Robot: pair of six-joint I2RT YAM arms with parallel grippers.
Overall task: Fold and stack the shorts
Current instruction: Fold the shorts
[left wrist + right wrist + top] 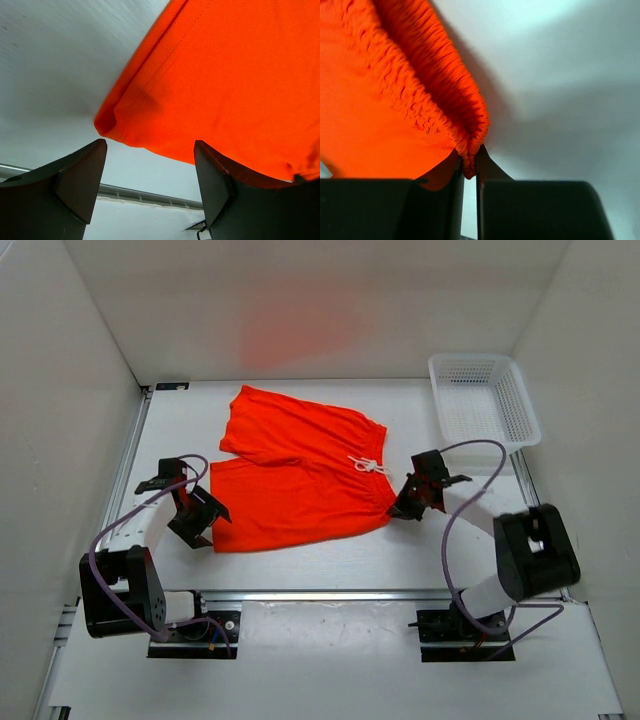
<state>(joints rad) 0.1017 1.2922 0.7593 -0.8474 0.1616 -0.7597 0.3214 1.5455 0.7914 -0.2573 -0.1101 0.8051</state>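
The orange-red shorts (295, 475) lie spread on the white table, waistband and white drawstring (367, 466) to the right, legs to the left. My right gripper (407, 505) is shut on the near corner of the gathered waistband (470, 145), which is pinched between its fingertips. My left gripper (203, 525) is open and empty beside the near-left leg hem; that hem corner (107, 122) lies just beyond the gap between its fingers (82, 175), not touching them.
A white plastic mesh basket (484, 400) stands at the back right of the table. White walls enclose the table at the left, back and right. A metal rail (330, 593) runs along the table's near edge.
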